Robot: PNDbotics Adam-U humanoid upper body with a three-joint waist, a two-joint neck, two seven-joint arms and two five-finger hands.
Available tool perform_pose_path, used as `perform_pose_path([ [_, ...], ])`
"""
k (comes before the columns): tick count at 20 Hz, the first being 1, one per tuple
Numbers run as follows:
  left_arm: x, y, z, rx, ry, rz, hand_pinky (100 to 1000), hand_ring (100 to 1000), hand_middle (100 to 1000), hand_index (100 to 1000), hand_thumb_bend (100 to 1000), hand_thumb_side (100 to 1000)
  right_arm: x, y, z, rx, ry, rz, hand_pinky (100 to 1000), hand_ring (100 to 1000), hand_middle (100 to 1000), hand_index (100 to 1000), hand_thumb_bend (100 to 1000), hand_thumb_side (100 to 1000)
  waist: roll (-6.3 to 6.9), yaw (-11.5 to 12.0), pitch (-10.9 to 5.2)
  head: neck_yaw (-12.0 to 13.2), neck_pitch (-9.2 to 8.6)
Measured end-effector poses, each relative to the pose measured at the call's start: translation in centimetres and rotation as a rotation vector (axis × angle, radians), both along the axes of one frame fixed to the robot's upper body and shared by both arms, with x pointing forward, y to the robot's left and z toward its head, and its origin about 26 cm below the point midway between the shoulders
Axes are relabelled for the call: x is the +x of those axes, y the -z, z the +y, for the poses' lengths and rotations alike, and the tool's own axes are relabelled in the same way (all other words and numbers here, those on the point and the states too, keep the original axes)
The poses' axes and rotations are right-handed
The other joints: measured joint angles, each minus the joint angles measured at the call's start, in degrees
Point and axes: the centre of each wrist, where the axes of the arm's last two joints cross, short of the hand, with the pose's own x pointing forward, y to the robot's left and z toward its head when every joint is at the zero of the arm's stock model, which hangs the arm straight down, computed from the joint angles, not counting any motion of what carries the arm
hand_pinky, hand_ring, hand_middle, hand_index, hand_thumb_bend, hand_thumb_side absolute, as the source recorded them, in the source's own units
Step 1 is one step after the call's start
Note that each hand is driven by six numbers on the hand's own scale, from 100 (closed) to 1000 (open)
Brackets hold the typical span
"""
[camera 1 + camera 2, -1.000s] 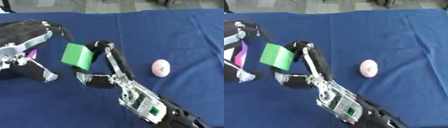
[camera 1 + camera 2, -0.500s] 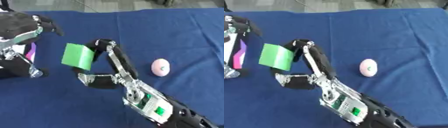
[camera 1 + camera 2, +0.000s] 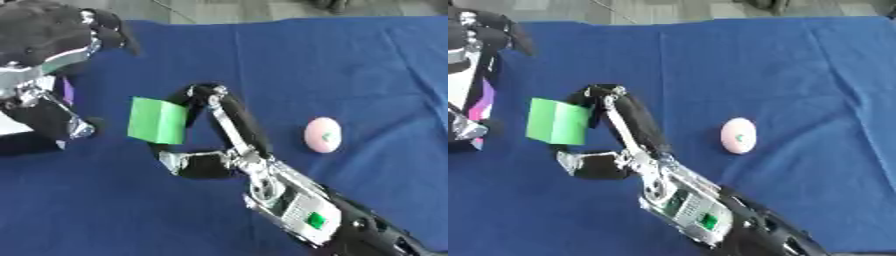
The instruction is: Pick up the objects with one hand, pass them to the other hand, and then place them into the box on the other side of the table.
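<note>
Two hands are in play, and the risk sits in the gap between them. My right hand reaches in from the near right corner of the table and pinches the green block between thumb and fingers, holding it nearly still, clear of the blue cloth. My left hand hangs at the far left corner, well apart from the block; whether its fingers are spread or curled I cannot tell, since I mostly see the black back of it.

What worries me is the handover. I hold the block only along one side, so if my left hand nudges the free side before closing, I judge the block could twist out and drop onto the cloth. Releasing too early would do the same.

A purple and white thing shows at the left edge, under my left hand; I cannot make it out. The pink ball lies toward the right side, untouched.
</note>
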Motion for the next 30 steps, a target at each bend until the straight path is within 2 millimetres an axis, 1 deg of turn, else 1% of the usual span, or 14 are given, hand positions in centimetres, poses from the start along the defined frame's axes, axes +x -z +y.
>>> perform_pose_path([
  [6, 0.0, 0.6, -0.7, 0.022, -0.003, 0.047, 817, 818, 822, 864, 570, 100, 0.3, 0.2, 0.2, 0.033, 0.078, -0.022, 779, 472, 485, 594, 100, 116, -0.04, 0.14, 0.25, 0.05, -0.06],
  [8, -0.1, 0.5, -0.8, 0.023, -0.006, 0.054, 811, 811, 801, 852, 567, 100, 0.3, 0.3, 0.4, 0.046, 0.091, -0.029, 780, 471, 484, 594, 100, 129, -0.04, 0.20, 0.29, 0.05, -0.08],
  [16, -0.2, 0.8, -1.5, -0.019, -0.014, 0.039, 788, 792, 790, 845, 525, 100, 0.1, 0.5, 1.0, 0.085, 0.085, -0.028, 781, 469, 484, 596, 100, 170, -0.04, 0.40, 0.47, 0.02, -0.51],
  [20, -0.3, 1.0, -1.9, -0.053, -0.023, 0.009, 782, 786, 789, 843, 485, 100, 0.0, 0.6, 1.1, 0.092, 0.072, -0.006, 784, 467, 483, 596, 100, 196, -0.04, 0.47, 0.63, 0.00, -0.57],
  [22, -0.3, 1.1, -2.0, -0.069, -0.027, -0.003, 773, 778, 778, 836, 464, 100, 0.0, 0.5, 1.1, 0.097, 0.067, 0.006, 785, 468, 483, 596, 100, 200, -0.04, 0.48, 0.66, 0.01, -0.71],
  [27, -0.3, 1.4, -2.2, -0.084, -0.035, -0.007, 769, 772, 769, 830, 481, 120, -0.1, 0.4, 1.1, 0.104, 0.060, 0.018, 788, 469, 484, 597, 100, 205, -0.04, 0.48, 0.70, 0.05, -1.03],
  [29, -0.3, 1.5, -2.3, -0.084, -0.036, 0.000, 768, 771, 767, 827, 475, 121, -0.1, 0.4, 1.1, 0.104, 0.058, 0.019, 789, 470, 484, 597, 100, 203, -0.04, 0.48, 0.75, 0.07, -1.03],
  [30, -0.3, 1.6, -2.4, -0.084, -0.034, 0.007, 767, 768, 767, 827, 475, 121, -0.1, 0.4, 1.1, 0.105, 0.057, 0.019, 790, 470, 484, 597, 100, 174, -0.04, 0.48, 0.78, 0.08, -1.03],
])
